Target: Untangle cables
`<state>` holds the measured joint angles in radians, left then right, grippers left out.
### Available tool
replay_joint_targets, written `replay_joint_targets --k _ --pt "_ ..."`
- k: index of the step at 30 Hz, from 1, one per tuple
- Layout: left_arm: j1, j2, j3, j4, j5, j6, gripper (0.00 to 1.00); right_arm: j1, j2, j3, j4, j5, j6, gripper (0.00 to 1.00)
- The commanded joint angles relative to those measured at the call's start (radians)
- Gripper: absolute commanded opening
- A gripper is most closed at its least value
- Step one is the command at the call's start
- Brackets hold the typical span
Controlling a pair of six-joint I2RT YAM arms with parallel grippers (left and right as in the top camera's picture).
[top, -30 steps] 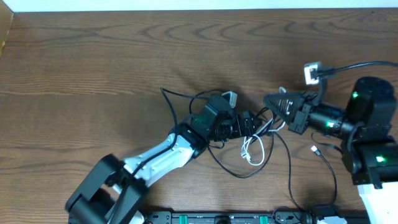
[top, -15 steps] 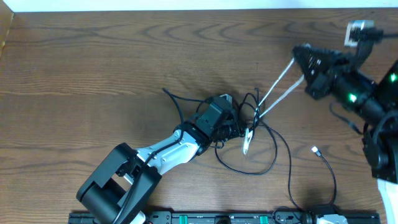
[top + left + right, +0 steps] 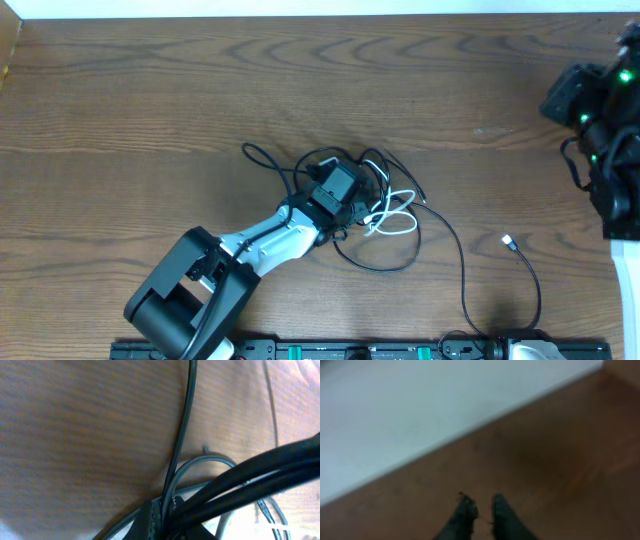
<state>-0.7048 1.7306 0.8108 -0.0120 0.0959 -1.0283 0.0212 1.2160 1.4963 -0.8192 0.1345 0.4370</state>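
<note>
Seen from above, the right arm (image 3: 600, 110) has swung away to the far corner. The white cable (image 3: 395, 218) it was stretching now lies in slack loops on the wood-grain bench (image 3: 150, 110), against the tangled black cables (image 3: 372, 172). The left gripper (image 3: 348, 196) sits on that tangle. Its wrist view shows the jaws closed on thin, glossy black cables. In the right wrist view, the right gripper (image 3: 482, 507) is blurred, its jaws slightly apart and empty.

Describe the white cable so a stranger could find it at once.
On the wooden table, look near the middle, where the left gripper sits in a tangle of black cables. On the tangle's right edge in the overhead view lies the white cable, loosely looped, the only pale cord among black ones.
</note>
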Motion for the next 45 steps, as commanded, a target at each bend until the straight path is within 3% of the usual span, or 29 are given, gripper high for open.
replay_joint_targets --k 1,4,8,12,18,25,28,30,32,33,37,45 --pt "0.05 0.012 -0.01 0.03 0.061 -0.011 0.08 0.0 0.029 0.007 -0.079 -0.209 -0.135 0.22" --pt "0.093 0.012 -0.01 0.079 0.205 -0.009 0.08 0.0 0.06 0.005 -0.192 -0.378 -0.176 0.31" --pt "0.175 0.012 -0.01 0.169 0.46 -0.008 0.08 0.003 0.109 -0.013 -0.331 -0.579 -0.251 0.36" --pt "0.227 0.012 -0.01 0.252 0.645 -0.002 0.08 0.044 0.126 -0.078 -0.354 -0.675 -0.29 0.52" --pt "0.238 0.012 -0.01 0.277 0.682 -0.028 0.08 0.159 0.127 -0.241 -0.259 -0.691 -0.359 0.65" --pt "0.237 0.012 -0.01 0.276 0.684 -0.051 0.08 0.268 0.127 -0.385 -0.063 -0.713 -0.368 0.68" --pt "0.237 0.012 -0.01 0.277 0.686 -0.051 0.08 0.303 0.127 -0.399 -0.012 -0.768 -0.368 0.61" --pt "0.237 0.012 -0.01 0.277 0.686 -0.051 0.08 0.323 0.127 -0.399 0.006 -0.773 -0.368 0.41" --pt "0.237 0.012 -0.01 0.277 0.686 -0.051 0.08 0.338 0.127 -0.399 0.016 -0.769 -0.368 0.1" --pt "0.237 0.012 -0.01 0.277 0.686 -0.051 0.08 0.341 0.127 -0.399 0.016 -0.768 -0.368 0.01" --pt "0.237 0.012 -0.01 0.277 0.686 -0.051 0.08 0.345 0.125 -0.399 0.014 -0.795 -0.369 0.01" --pt "0.237 0.012 -0.01 0.277 0.681 -0.051 0.08 0.351 0.124 -0.399 0.011 -1.131 -0.5 0.01"
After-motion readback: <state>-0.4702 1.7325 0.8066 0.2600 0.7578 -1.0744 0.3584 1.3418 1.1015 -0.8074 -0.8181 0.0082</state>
